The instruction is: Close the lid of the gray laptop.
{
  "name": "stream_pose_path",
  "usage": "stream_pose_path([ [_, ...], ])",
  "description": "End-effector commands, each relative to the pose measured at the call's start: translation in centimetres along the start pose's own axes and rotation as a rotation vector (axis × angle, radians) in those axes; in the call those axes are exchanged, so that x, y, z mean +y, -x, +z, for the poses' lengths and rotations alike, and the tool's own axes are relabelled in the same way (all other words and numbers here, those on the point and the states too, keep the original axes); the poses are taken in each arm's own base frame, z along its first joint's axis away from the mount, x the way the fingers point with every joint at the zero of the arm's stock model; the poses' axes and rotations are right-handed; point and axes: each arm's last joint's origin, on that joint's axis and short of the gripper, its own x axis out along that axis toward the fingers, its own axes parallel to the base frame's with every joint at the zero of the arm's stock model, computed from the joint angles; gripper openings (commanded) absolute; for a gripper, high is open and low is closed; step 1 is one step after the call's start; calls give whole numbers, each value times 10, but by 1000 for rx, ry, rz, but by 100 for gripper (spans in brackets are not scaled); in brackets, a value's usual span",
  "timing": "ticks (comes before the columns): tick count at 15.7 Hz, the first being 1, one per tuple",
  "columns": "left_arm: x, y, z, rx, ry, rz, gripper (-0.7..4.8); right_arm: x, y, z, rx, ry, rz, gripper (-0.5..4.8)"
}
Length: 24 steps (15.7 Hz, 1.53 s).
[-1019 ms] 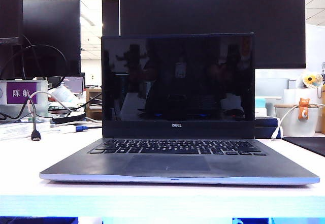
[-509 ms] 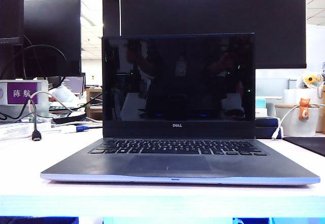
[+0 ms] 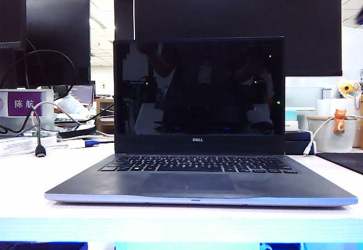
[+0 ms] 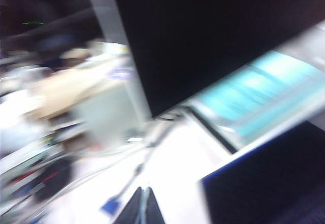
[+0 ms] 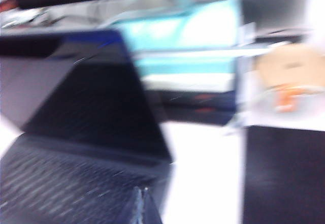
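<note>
The gray laptop sits open in the middle of the white table, keyboard toward the exterior camera. Its lid stands upright with the black screen dark. Only a dark blue bit of my right gripper shows directly in the exterior view, at the upper right edge. In the blurred left wrist view my left gripper is shut and empty over the white table, beside the lid's blue-edged corner. In the blurred right wrist view my right gripper is shut and empty held high, pointing toward the laptop's right side.
A large black monitor stands right behind the laptop. A black cable with a plug hangs at the left. At the right are a white tub with an orange figure and a black mat.
The laptop and its lid have not moved. The reflections in the dark screen have shifted, and both wrist views are smeared by motion.
</note>
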Motion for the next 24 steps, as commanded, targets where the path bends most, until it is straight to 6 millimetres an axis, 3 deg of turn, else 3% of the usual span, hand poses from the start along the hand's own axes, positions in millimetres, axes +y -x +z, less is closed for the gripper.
stream_pose_path([
  [1, 10, -27, 19, 65, -28, -188, -6, 5, 4, 12, 28, 19, 81, -5],
  [7, 31, -61, 55, 140, -38, -288, -6, 19, 20, 59, 118, 67, 166, -5],
  [9, 34, -73, 57, 155, -27, -320, -6, 19, 17, 61, 130, 63, 171, -5],
  [12, 34, -99, 43, 197, -2, -371, -6, 15, 8, 50, 248, 55, 178, -5],
  [16, 28, -134, 15, 279, 53, -397, -6, 16, 6, 50, 254, 43, 244, -5],
  [20, 15, -148, 6, 346, 54, -386, -6, 17, 6, 49, 257, 38, 273, -5],
  [24, -14, -153, 7, 479, -50, -273, -6, 17, 6, 50, 251, 41, 274, -5],
])
